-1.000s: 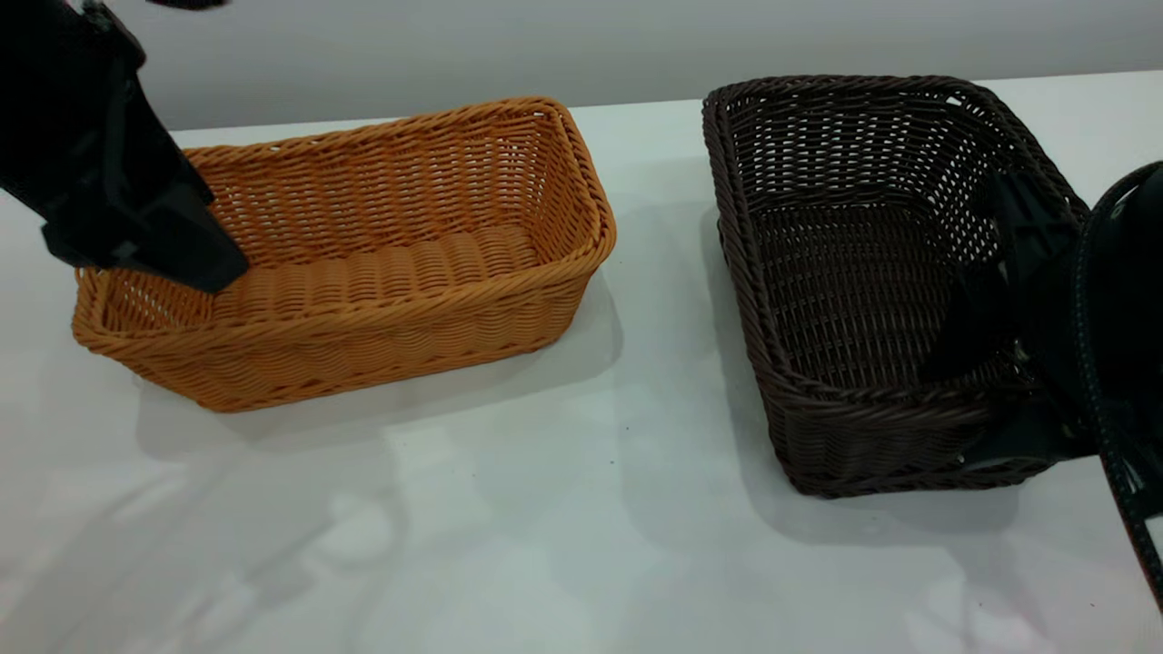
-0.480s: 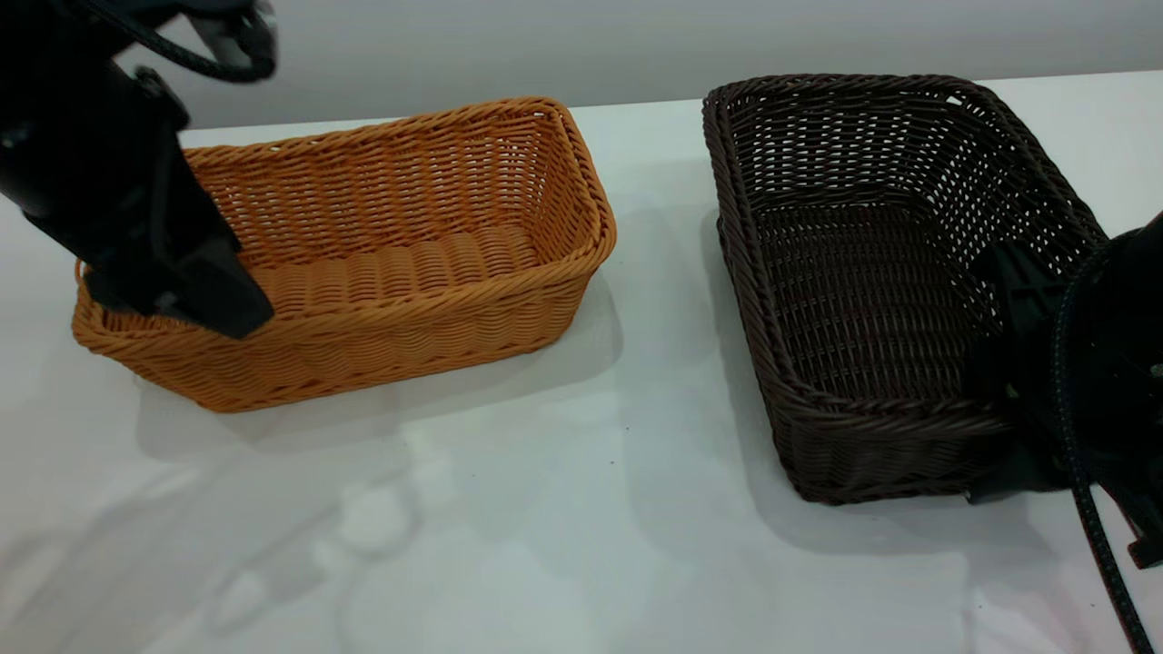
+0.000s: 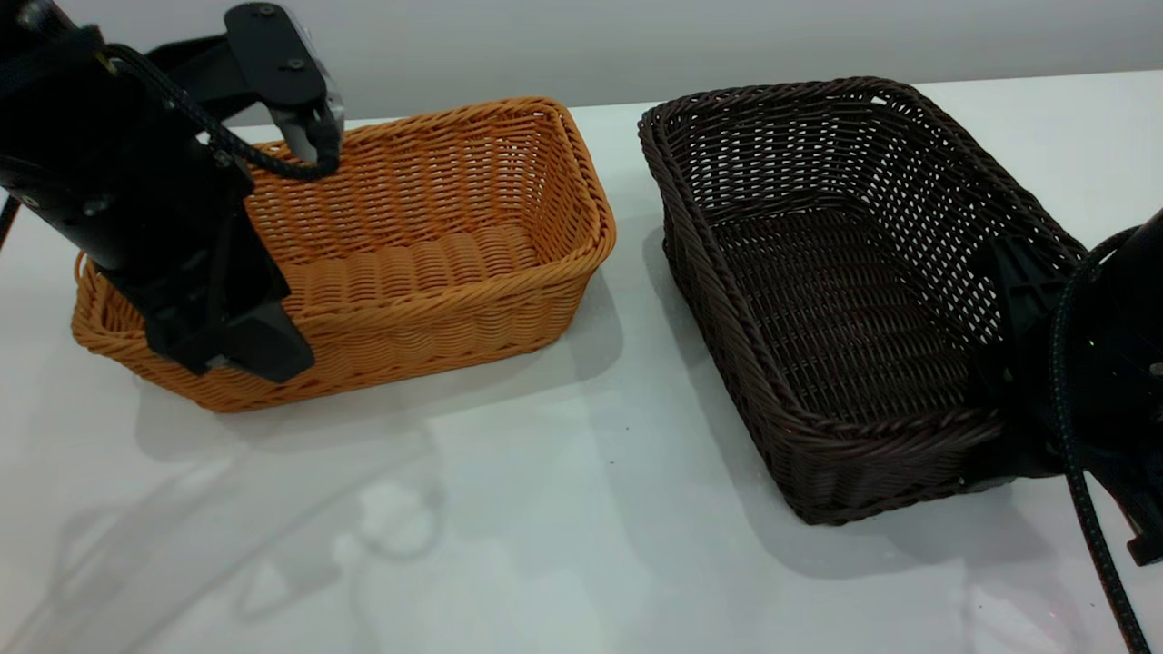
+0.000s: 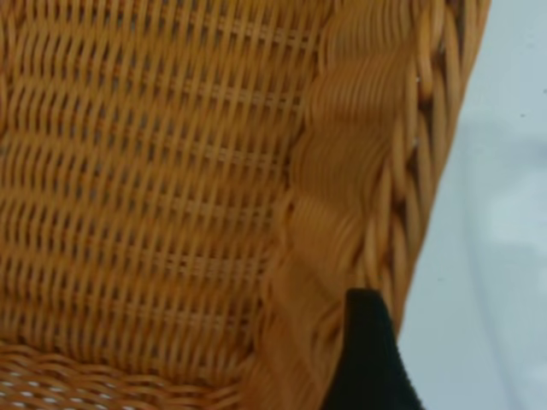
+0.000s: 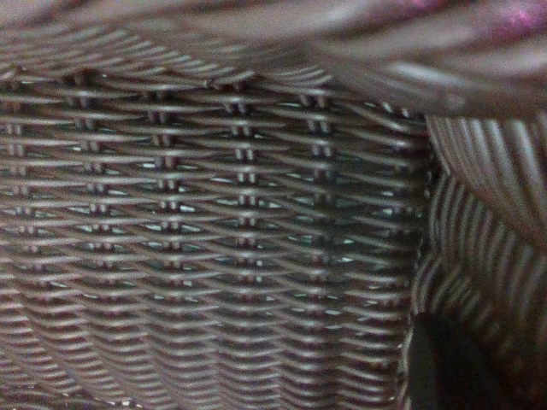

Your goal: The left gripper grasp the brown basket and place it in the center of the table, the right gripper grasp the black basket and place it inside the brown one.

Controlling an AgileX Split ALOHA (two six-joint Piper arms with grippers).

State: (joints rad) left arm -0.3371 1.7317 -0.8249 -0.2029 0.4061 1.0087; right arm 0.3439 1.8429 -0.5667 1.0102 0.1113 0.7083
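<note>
The brown basket (image 3: 436, 263) stands on the white table (image 3: 563, 509) at the left. My left gripper (image 3: 232, 341) is low over its near left end, right at the braided rim. The left wrist view shows the basket's (image 4: 171, 171) floor, wall and rim from very close. The black basket (image 3: 818, 300) lies at the right, skewed, its far end close to the brown one. My right gripper (image 3: 1008, 363) is shut on its near right wall, one finger inside and one outside. That dark weave (image 5: 214, 213) fills the right wrist view.
A narrow strip of table separates the two baskets. Wide white tabletop lies in front of both, toward the camera. A pale wall runs behind the table's far edge.
My left gripper has come down and nearer, onto the brown basket's near left rim. The black basket's far end has swung left toward the brown basket, with the right gripper on its wall.
</note>
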